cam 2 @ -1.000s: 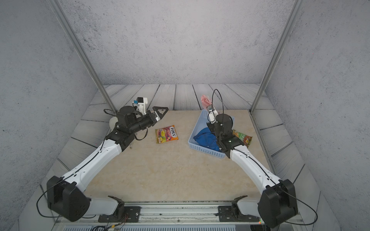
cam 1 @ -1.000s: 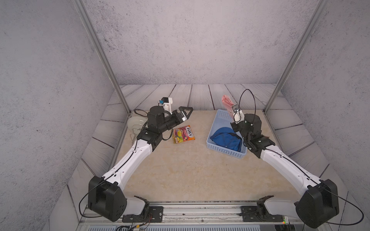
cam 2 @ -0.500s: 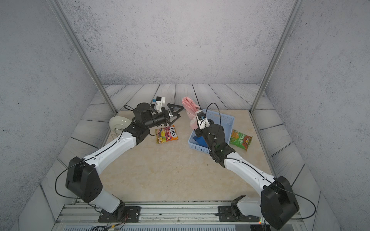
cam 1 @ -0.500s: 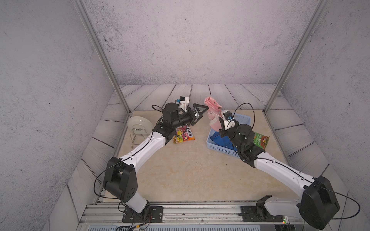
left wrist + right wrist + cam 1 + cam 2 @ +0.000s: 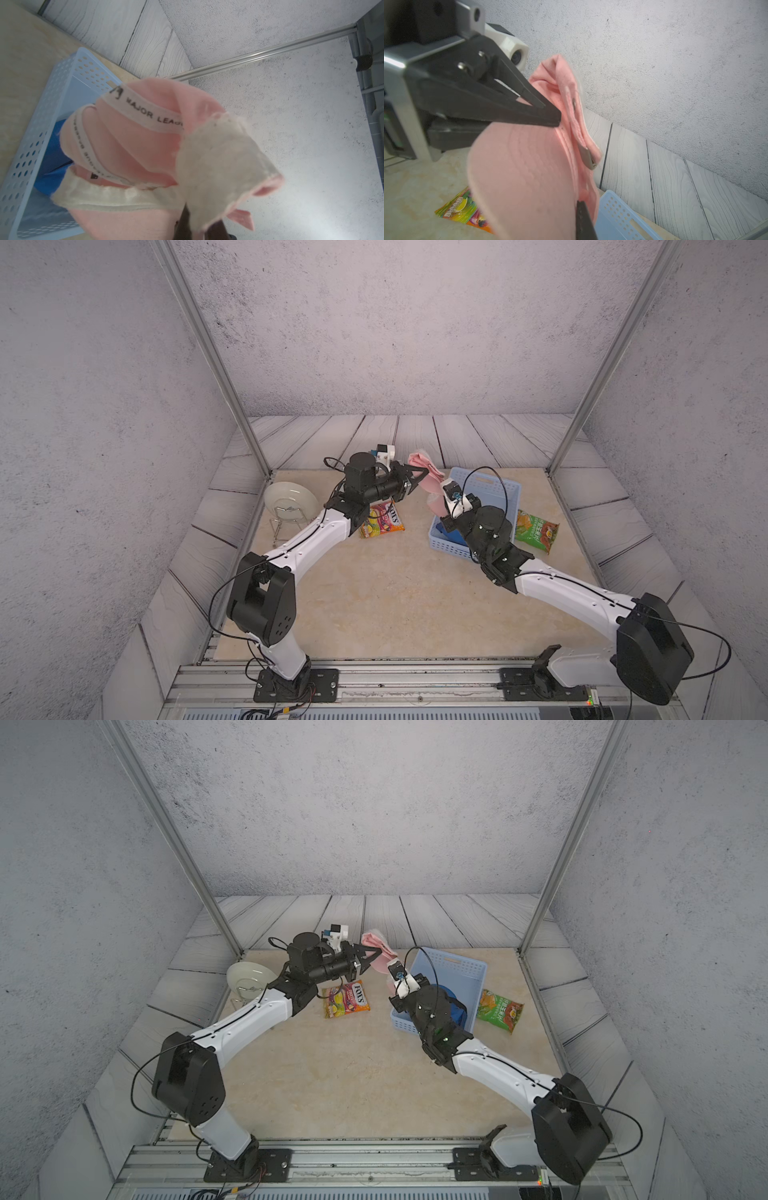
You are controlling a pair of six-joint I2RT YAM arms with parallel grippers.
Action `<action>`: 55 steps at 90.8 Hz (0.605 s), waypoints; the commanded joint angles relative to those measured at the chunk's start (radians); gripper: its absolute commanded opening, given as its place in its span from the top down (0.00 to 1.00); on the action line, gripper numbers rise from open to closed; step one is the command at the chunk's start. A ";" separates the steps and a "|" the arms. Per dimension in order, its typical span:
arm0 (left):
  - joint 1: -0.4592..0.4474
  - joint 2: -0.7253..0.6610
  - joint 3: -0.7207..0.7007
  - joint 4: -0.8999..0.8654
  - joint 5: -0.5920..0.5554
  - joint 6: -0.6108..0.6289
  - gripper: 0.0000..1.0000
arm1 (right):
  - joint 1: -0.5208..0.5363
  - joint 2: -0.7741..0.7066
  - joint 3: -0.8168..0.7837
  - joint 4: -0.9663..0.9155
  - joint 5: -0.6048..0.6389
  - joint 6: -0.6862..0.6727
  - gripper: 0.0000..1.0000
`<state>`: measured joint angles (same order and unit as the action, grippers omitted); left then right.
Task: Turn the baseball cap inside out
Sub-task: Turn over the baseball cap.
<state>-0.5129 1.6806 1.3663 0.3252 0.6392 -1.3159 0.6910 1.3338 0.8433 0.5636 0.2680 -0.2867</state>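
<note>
Beige tabletop [image 5: 374, 597] below, pink cap [image 5: 433, 483] held aloft between both arms: left gripper [image 5: 553, 121] clamped on its crown edge, right gripper [image 5: 436, 501] pinched shut on it from beneath.

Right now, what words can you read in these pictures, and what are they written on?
"MAJOR LEAG", then cut off: white tape inside the pink cap.
"FOX'S": candy bag.
Print on the green snack bag: too small to read.
The cap's second tape strip: blurred.
</note>
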 commanded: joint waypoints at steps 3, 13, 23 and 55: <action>0.011 -0.056 -0.001 0.020 -0.019 0.167 1.00 | 0.010 -0.016 -0.037 0.045 -0.013 0.058 0.82; 0.036 -0.104 -0.013 -0.028 -0.042 0.274 1.00 | 0.010 -0.089 -0.069 -0.025 -0.126 0.071 0.29; 0.064 -0.155 -0.013 -0.090 -0.066 0.386 1.00 | 0.010 -0.181 -0.121 -0.084 -0.259 0.073 0.10; 0.090 -0.270 -0.013 -0.260 0.039 0.765 1.00 | 0.010 -0.234 -0.086 0.096 -0.270 0.107 0.04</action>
<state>-0.4225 1.4597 1.3525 0.1139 0.6312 -0.7204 0.6968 1.0630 0.7200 0.5167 -0.0017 -0.2070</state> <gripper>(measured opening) 0.086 0.956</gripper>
